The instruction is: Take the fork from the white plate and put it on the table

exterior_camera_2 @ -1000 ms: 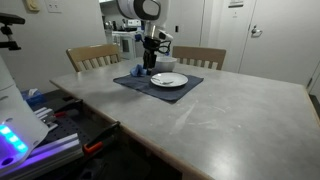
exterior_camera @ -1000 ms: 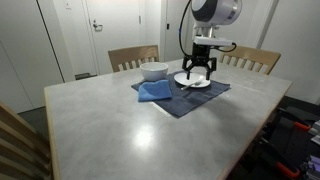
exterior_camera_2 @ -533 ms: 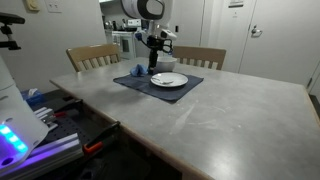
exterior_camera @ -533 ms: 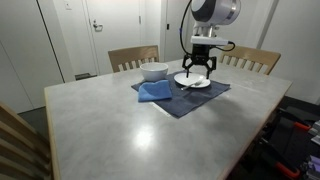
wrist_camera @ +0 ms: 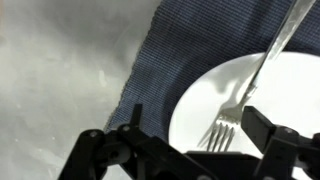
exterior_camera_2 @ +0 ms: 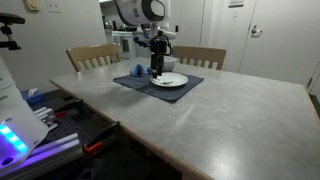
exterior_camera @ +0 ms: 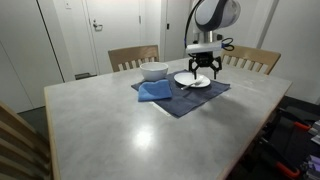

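The fork (wrist_camera: 245,95) lies on the white plate (wrist_camera: 285,110), tines toward me and handle running up to the right. The plate (exterior_camera: 192,81) sits on a dark blue placemat (exterior_camera: 190,98) on the pale grey table (exterior_camera: 120,125). It also shows in an exterior view (exterior_camera_2: 168,80). My gripper (exterior_camera: 203,70) hangs just above the plate, also seen in an exterior view (exterior_camera_2: 156,68). In the wrist view my gripper (wrist_camera: 200,135) is open and empty, its fingers on either side of the fork's tines and above them.
A deeper white bowl (exterior_camera: 153,71) and a folded blue cloth (exterior_camera: 155,91) sit on the placemat beside the plate. Wooden chairs (exterior_camera: 133,57) stand behind the table. Bare grey tabletop (wrist_camera: 60,70) lies beside the placemat.
My gripper has shifted a little sideways, from the plate's edge to over the plate and fork. The fork and plate have not moved.
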Tool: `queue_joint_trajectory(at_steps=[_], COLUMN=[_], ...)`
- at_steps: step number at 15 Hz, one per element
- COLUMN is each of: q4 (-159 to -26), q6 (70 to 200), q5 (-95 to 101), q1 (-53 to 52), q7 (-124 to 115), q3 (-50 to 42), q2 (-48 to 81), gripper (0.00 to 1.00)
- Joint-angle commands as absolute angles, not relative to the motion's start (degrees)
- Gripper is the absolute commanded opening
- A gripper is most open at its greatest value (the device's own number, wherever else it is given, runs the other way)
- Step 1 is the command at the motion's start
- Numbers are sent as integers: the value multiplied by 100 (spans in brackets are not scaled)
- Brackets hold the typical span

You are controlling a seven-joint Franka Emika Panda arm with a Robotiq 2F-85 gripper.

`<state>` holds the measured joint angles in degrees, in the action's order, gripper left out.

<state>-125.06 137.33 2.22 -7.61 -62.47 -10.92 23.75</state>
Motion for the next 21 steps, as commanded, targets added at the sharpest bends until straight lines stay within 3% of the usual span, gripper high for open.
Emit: queue_joint_trajectory(at_steps=[1, 7, 14, 21], q4=[-12304, -12129, -12084, -12519], q6=[13672, 13710, 13946, 15238], q5=[507, 442, 278, 149], q1=[-916, -748, -492, -437], q7=[-7510, -8278, -7504, -7729], q3=[-1253, -1111, -933, -914], q2=[2636, 2810, 2767, 2644], gripper=[100, 100, 100, 100])
